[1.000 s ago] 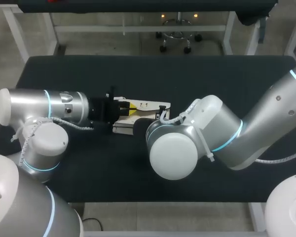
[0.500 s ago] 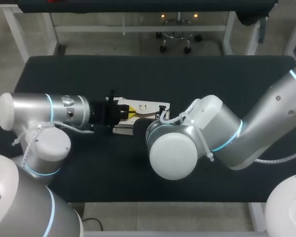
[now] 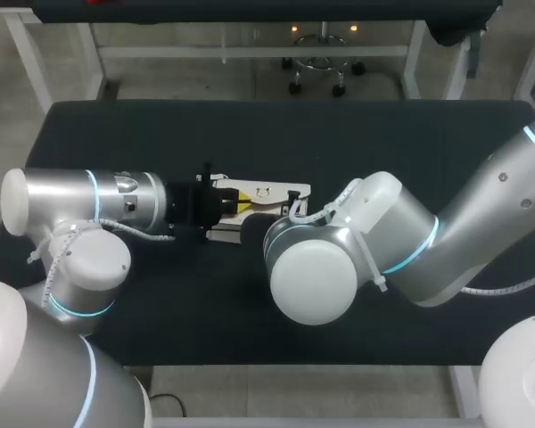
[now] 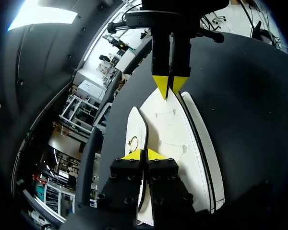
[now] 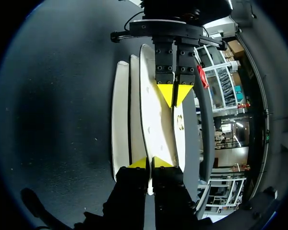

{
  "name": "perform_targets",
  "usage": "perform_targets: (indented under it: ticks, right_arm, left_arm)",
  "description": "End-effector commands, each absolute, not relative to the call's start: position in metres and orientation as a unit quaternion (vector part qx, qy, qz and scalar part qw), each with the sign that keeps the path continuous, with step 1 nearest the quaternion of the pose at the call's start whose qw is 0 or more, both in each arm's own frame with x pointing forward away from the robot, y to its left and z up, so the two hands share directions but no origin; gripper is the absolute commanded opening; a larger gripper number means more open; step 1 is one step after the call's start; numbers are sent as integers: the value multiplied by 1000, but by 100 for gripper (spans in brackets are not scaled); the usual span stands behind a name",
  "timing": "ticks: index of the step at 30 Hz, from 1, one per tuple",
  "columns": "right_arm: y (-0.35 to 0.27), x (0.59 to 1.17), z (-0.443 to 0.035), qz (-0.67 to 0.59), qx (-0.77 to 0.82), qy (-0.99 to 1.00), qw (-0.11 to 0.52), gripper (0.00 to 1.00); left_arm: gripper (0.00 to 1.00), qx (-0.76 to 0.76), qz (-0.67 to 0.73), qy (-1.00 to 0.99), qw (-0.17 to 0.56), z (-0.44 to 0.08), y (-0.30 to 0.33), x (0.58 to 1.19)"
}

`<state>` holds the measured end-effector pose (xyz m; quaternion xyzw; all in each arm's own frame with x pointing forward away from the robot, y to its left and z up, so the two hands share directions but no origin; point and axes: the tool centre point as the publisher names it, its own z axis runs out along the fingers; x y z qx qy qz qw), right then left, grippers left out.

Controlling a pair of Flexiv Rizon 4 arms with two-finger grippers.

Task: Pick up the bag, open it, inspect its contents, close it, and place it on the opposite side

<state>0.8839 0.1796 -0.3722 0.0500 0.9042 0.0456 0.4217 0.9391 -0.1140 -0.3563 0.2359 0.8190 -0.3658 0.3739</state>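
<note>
Head view.
- Bench (image 3: 383, 134): dark top that carries the bag.
- Bag (image 3: 272, 191): white, flat, with black trim. It lies near the middle of the bench.
- Left hand (image 3: 241, 203): at the bag's left end, yellow tips over the white panel. The grip cannot be judged from here.
- Right arm: its wrist covers the bag's right end and hides the fingers there.

Left wrist view.
- Left hand: the two yellow tips are pinched together on a thin black-edged flap at the near end of the bag, gripping it.
- Bag: it runs straight ahead from those tips, with white panels fanned slightly apart.
- Right hand (image 4: 170, 85): at the bag's far end, facing the left hand. Its yellow tips meet on the bag's edge.

Right wrist view.
- Right hand: the tips are closed on the edge of one white panel at the near end of the bag.
- Bag: several white panels stand side by side on the bench.
- Left hand: at the opposite end of the bag, tips together on the edge of the flap with the clasp.
</note>
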Motion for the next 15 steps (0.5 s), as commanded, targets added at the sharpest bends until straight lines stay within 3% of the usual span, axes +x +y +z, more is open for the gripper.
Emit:
perform_targets:
  ticks: [1, 7, 9, 10, 13, 15]
  right_arm:
    - [178, 884, -375, 50, 48, 903, 425, 0]
    - [178, 884, -375, 50, 48, 903, 425, 0]
    - [178, 884, -375, 50, 48, 903, 425, 0]
    - [178, 884, -375, 50, 48, 903, 425, 0]
    - [178, 884, -375, 50, 48, 903, 425, 0]
    - [178, 884, -375, 50, 48, 903, 425, 0]
  left_arm:
    - [0, 233, -357, 818, 386, -358, -111, 933]
    - [0, 221, -340, 826, 391, -362, -106, 943]
    - [25, 221, -340, 826, 391, -361, -106, 944]
    - [33, 222, -339, 825, 394, -360, -107, 945]
    - [40, 226, -333, 825, 396, -357, -111, 948]
    - [38, 229, -330, 826, 396, -356, -113, 951]
